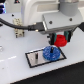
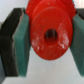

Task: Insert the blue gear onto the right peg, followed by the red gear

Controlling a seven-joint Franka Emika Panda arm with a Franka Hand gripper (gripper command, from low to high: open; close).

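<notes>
red gear (image 2: 49, 34) sits clamped between the teal pads (image 2: 21, 41) of the gripper (image 1: 59, 40), its centre hole facing the wrist camera. in the exterior view it hangs above and a little toward that view's right of the blue gear (image 1: 49, 53), which already lies on the white plate (image 1: 35, 58) where the right peg is; the peg itself i can make out, a dark post up through the blue gear's centre. to do this well, line the hole over the blue gear's hub, keep the disc level, descend slowly, and release only once it seats.
</notes>
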